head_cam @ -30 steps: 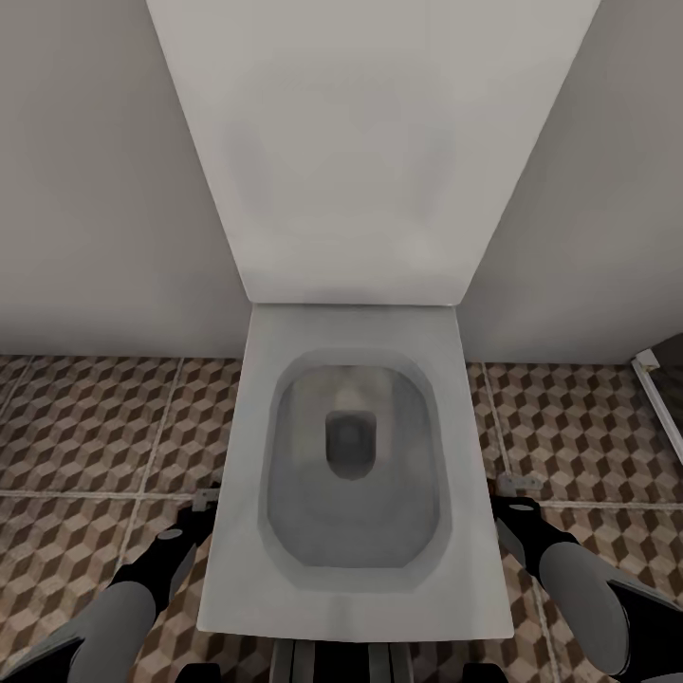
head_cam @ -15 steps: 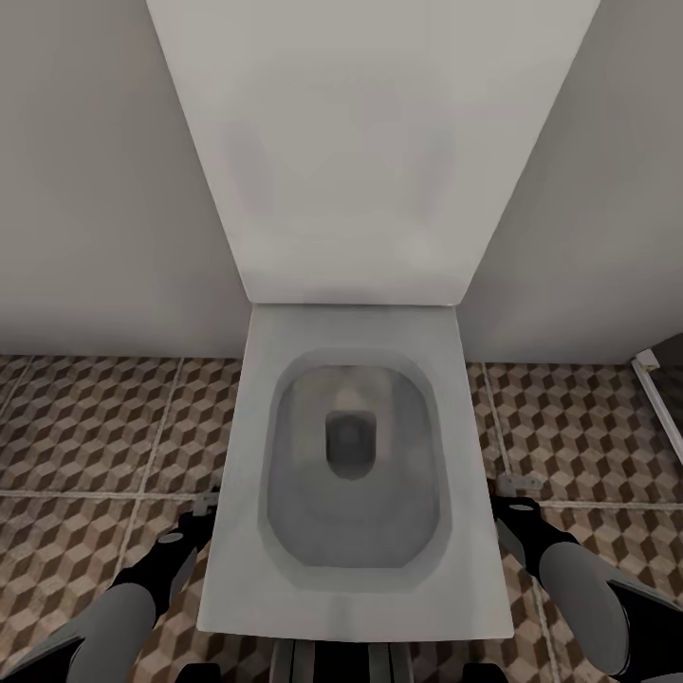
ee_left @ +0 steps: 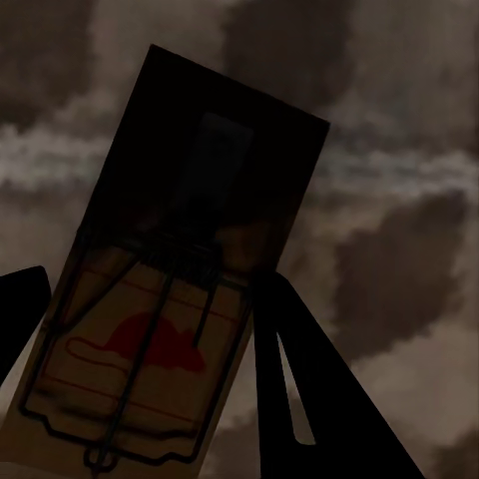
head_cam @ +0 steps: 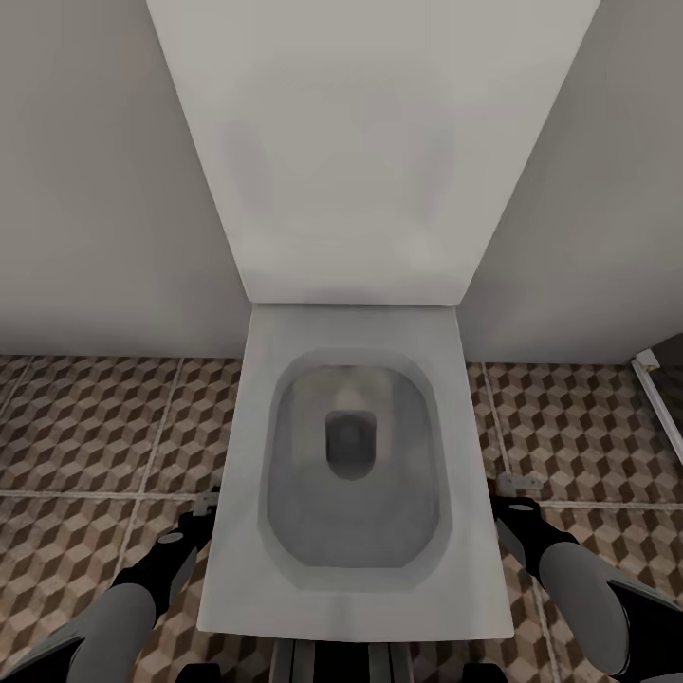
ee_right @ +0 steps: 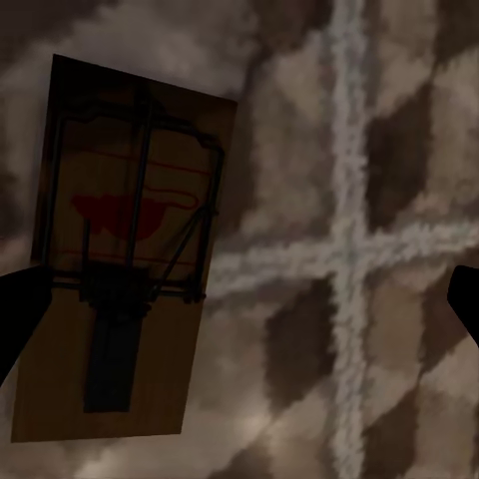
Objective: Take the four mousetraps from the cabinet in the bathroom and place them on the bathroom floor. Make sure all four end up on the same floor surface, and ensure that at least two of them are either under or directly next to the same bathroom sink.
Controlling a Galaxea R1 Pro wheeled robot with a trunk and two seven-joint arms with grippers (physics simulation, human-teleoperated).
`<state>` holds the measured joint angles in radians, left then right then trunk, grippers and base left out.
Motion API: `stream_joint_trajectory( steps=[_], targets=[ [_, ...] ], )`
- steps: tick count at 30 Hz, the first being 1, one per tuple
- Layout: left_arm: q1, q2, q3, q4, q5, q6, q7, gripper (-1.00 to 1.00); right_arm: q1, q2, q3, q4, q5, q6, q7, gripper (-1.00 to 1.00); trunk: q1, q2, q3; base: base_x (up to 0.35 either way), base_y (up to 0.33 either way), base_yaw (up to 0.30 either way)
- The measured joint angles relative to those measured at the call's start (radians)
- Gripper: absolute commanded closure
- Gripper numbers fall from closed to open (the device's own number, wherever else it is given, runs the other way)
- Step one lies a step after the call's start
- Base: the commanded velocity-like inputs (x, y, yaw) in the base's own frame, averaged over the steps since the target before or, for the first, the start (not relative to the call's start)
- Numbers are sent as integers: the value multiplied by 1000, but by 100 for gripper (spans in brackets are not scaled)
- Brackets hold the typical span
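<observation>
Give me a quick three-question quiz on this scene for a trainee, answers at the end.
1. True or false: the lid of the toilet is closed.
2. Whose fingers stand wider apart? A. left gripper B. right gripper
3. Fill in: the mouse printed on the mousetrap between the left gripper's fingers is coloured ____.
Key: 1 false, the lid stands raised; 2 B; 3 red.
</observation>
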<state>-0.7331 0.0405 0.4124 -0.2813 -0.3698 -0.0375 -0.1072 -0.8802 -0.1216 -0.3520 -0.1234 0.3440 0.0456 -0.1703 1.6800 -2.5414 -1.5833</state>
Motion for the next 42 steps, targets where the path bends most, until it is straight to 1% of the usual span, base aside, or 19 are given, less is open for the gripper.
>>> stream_joint_trajectory(
  steps=[6, 7, 8, 36, 42],
  targets=[
    [0, 1, -2, 0, 1, 0, -1, 100, 0, 0, 0, 0, 0, -1, 0, -100, 0, 0, 0, 0, 0, 0],
    [0, 1, -1, 0, 1, 0, 0, -100, 0, 0, 0, 0, 0, -1, 0, -100, 0, 0, 0, 0, 0, 0],
    [1, 1, -1, 15, -6, 0, -2, -100, 0, 0, 0, 0, 1, -1, 0, -100, 0, 0, 0, 0, 0, 0],
    [0, 0, -1, 16, -12, -1, -2, -100, 0, 0, 0, 0, 0, -1, 0, -100, 0, 0, 0, 0, 0, 0],
    [0, 1, -2, 7, -14, -18, -2, -100, 0, -1, 0, 0, 0, -1, 0, -100, 0, 0, 0, 0, 0, 0]
  ],
)
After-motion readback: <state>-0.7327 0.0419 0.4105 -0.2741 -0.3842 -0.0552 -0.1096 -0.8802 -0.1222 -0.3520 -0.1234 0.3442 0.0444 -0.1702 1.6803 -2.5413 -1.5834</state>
